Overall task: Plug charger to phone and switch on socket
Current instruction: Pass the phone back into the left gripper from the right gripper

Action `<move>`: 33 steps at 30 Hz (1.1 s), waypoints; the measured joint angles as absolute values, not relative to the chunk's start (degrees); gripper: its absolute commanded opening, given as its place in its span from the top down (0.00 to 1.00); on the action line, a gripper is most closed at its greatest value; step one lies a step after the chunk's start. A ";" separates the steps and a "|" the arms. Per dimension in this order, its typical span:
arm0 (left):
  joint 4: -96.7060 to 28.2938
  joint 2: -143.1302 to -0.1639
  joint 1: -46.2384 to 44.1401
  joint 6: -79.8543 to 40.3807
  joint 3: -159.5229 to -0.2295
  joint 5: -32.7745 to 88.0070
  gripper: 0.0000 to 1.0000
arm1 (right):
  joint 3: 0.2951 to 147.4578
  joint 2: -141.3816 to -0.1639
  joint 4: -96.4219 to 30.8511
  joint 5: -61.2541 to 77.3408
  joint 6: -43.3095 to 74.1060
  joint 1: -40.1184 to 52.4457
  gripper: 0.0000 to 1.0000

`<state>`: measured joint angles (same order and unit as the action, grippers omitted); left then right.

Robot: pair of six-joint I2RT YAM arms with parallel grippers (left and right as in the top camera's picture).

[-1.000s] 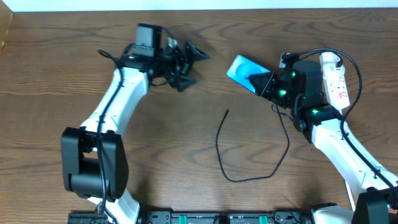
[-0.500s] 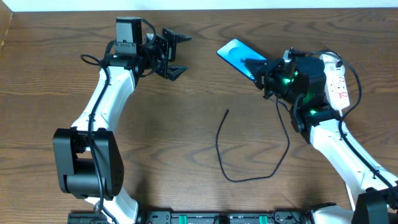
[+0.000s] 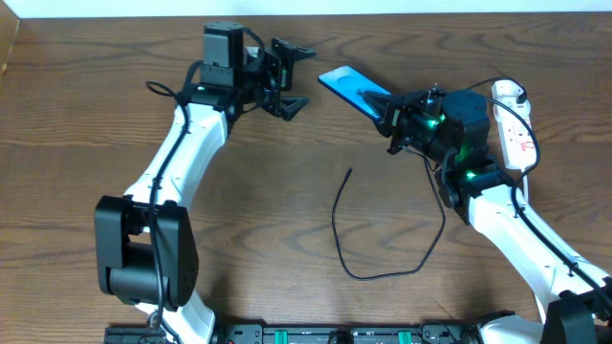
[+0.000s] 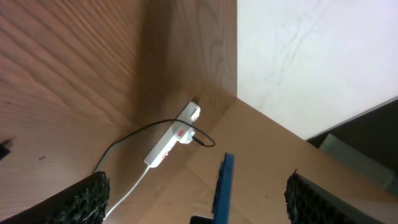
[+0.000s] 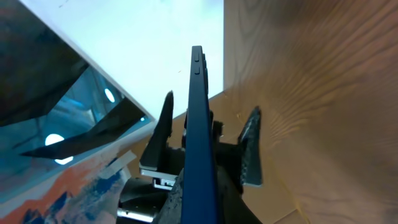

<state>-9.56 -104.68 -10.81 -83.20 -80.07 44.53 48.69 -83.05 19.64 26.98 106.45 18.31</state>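
Observation:
My right gripper (image 3: 390, 113) is shut on the lower end of the phone (image 3: 350, 90) and holds it above the table, blue screen up, tilted toward the far left. In the right wrist view the phone (image 5: 198, 118) stands edge-on between my fingers (image 5: 200, 208). My left gripper (image 3: 290, 80) is open and empty, just left of the phone's far end. The left wrist view shows the phone (image 4: 224, 185) edge-on between the open fingers (image 4: 199, 205). The charger (image 3: 384, 271) lies looped on the table, its tip (image 3: 349, 172) free. The socket (image 3: 513, 134) lies at the far right.
The socket (image 4: 171, 138), with its white cord and a black cable at it, also shows in the left wrist view. A white wall runs along the table's far edge (image 3: 382, 11). My left gripper (image 5: 208, 140) shows beyond the phone in the right wrist view.
My right gripper has carried the phone left and further back, toward the left gripper. The left gripper swung left, then back right to the phone's far end. The charger has not moved.

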 measured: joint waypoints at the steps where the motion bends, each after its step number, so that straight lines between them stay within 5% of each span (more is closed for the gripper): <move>1: -9.56 -104.68 -11.25 -83.31 -80.07 44.25 0.11 | 48.69 -83.05 19.62 26.96 106.80 18.63 0.99; 29: -9.54 -104.66 -18.50 -84.27 -80.07 41.63 0.12 | 48.69 -83.05 19.51 25.04 110.50 22.11 0.99; 33: -9.56 -104.66 -18.72 -85.17 -80.07 41.56 0.36 | 48.69 -83.05 19.55 24.77 110.61 22.09 0.99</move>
